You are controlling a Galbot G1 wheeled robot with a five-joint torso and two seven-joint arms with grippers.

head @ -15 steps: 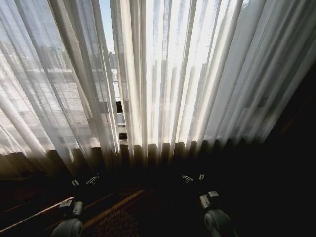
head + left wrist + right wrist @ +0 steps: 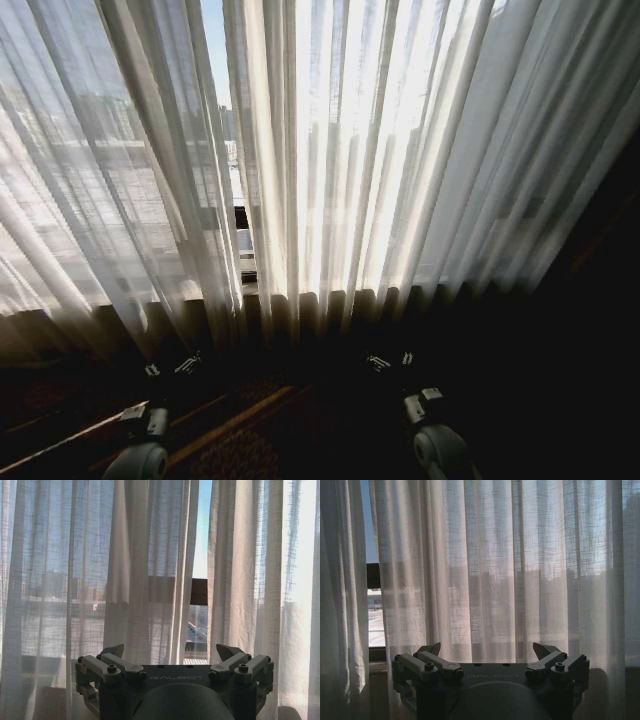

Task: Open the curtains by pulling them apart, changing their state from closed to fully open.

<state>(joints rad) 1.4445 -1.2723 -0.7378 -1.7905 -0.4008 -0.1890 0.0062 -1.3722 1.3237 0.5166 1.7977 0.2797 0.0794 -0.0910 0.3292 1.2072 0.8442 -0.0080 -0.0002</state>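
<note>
Sheer curtains (image 2: 400, 150) filling the upper frame — narrow gap of sky upper left of centre, left gripper (image 2: 172, 366) and right gripper (image 2: 391, 360) low in frame, fingers spread wide, touching no fabric — dark floor between.

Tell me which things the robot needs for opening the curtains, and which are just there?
Needed:
left curtain panel
right curtain panel
left gripper, open, low, short of the fabric
right gripper, open, low, short of the fabric

Just there:
window sill
patterned carpet
buildings outside
</note>
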